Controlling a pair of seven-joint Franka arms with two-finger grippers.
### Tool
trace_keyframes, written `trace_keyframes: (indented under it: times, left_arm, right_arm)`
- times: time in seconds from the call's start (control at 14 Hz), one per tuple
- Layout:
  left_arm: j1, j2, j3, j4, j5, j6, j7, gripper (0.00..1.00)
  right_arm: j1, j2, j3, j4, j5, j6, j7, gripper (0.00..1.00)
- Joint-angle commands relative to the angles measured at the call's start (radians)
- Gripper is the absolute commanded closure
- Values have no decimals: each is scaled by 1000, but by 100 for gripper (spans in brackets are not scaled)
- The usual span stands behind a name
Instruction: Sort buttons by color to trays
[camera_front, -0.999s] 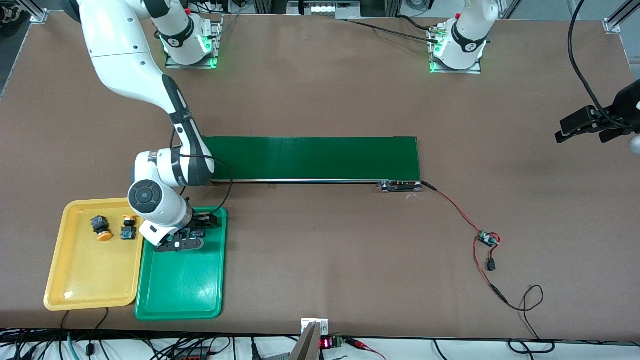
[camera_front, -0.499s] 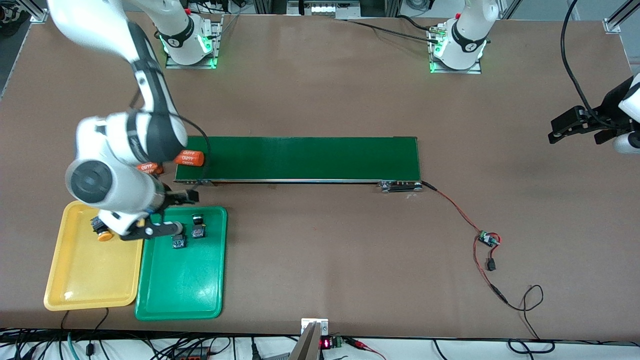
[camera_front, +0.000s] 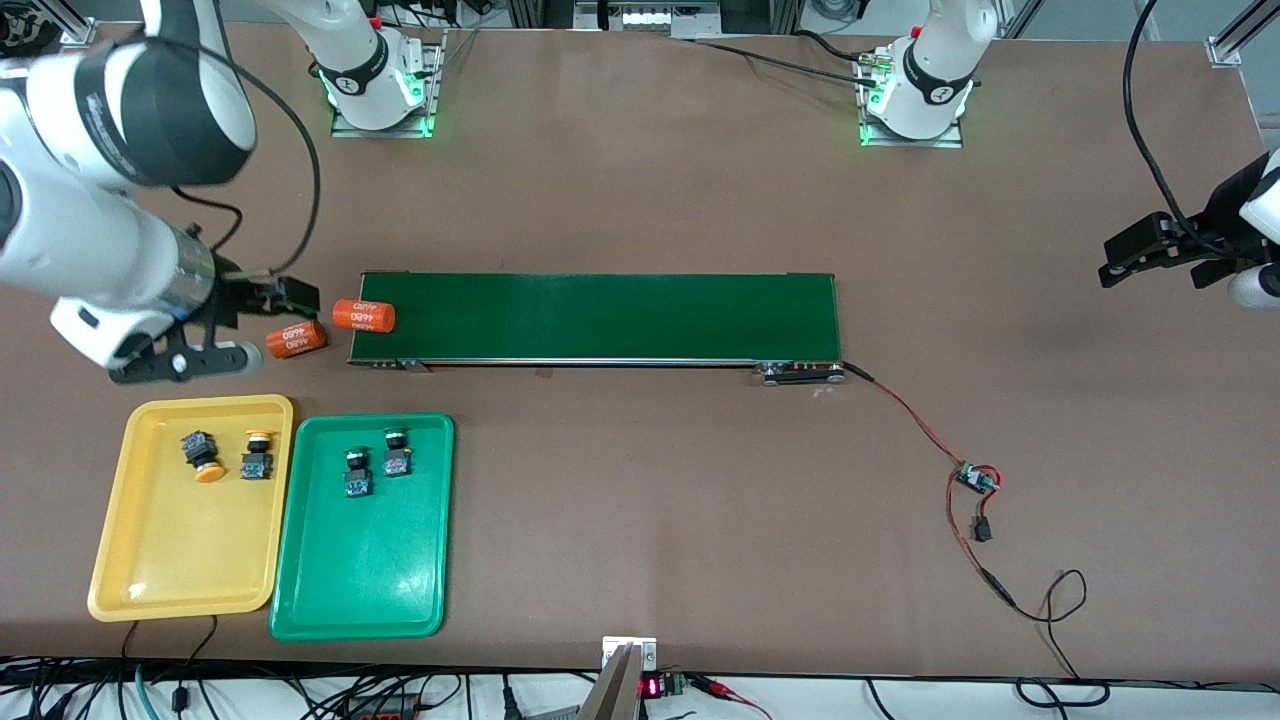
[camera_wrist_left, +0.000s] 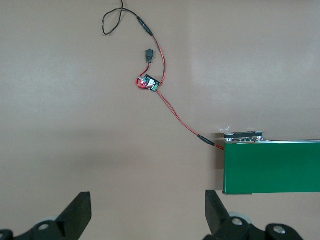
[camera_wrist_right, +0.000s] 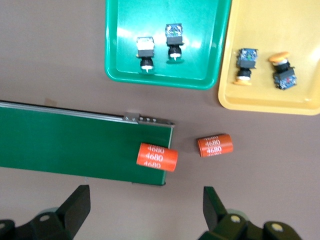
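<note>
All four buttons lie in trays that match their caps, so the sorting looks finished, as far as these views tell. The two yellow buttons (camera_front: 228, 457) sit side by side in the yellow tray (camera_front: 180, 570), at the end of it closest to the green belt (camera_front: 600, 317). The two green buttons (camera_front: 376, 468) sit the same way in the green tray (camera_front: 360, 590), which lies just beside the yellow one on the side toward the left arm's end of the table.

The right gripper (camera_front: 235, 330) hangs empty, its fingers spread wide, over bare table just off the belt's end that lies toward the right arm. Both trays are nearer to the front camera than the belt, the yellow tray closest to this gripper. This arm is by far the nearer to the trays, should any button need moving. Each button's long axis runs from body to cap, roughly along the tray's length.

The left gripper (camera_front: 1165, 258) waits, fingers apart and holding nothing, well off the other end of the belt.

Two orange cylinders (camera_wrist_right: 186, 151), one on the belt's end and one on the table just off it, each read "4680" in white print.
</note>
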Motion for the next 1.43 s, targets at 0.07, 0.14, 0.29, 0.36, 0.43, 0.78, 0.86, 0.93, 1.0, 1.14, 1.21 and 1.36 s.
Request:
trace_keyframes:
  times: [0.07,0.14,0.29,0.36,0.43,0.78,0.86,0.93,1.0,1.14,1.21,1.36]
  left_arm:
    - [5,-21,-8,-24,15,13,-4,0]
    - [5,-21,-8,-24,15,13,-4,0]
    - [5,-23,-6,-24,15,13,-4,0]
    - [5,-23,-8,-24,15,13,-4,0]
    - [5,-21,-8,-23,15,13,-4,0]
    - [5,-21,-6,-23,15,13,-4,0]
    - [5,-21,-6,-23,15,13,-4,0]
    - [5,-23,-6,-23,15,13,-4,0]
    - [5,-21,-6,-23,15,13,-4,0]
    - [5,-21,-6,-23,15,13,-4,0]
    - [5,-21,-6,-24,15,13,-4,0]
    - [5,-21,-6,-23,15,13,-4,0]
  right_arm:
    - [-29,-201,15,-247,-28,92,-14,0]
    - [-44,-201,15,-239,-28,90,-14,0]
    - [-110,-202,3,-239,-20,96,-57,0]
    - [-157,-201,1,-235,-17,96,-133,0]
    - [-214,-196,-4,-235,-13,96,-224,0]
    - [-267,-195,13,-218,-14,82,-216,0]
    - [-254,-195,24,-212,-16,79,-171,0]
    - [-248,-195,29,-209,-19,78,-154,0]
    - [-245,-195,32,-206,-19,69,-142,0]
    - [-242,-195,32,-199,-19,62,-119,0]
    - [-239,-193,33,-199,-19,62,-112,0]
    - [-230,-193,32,-198,-19,62,-112,0]
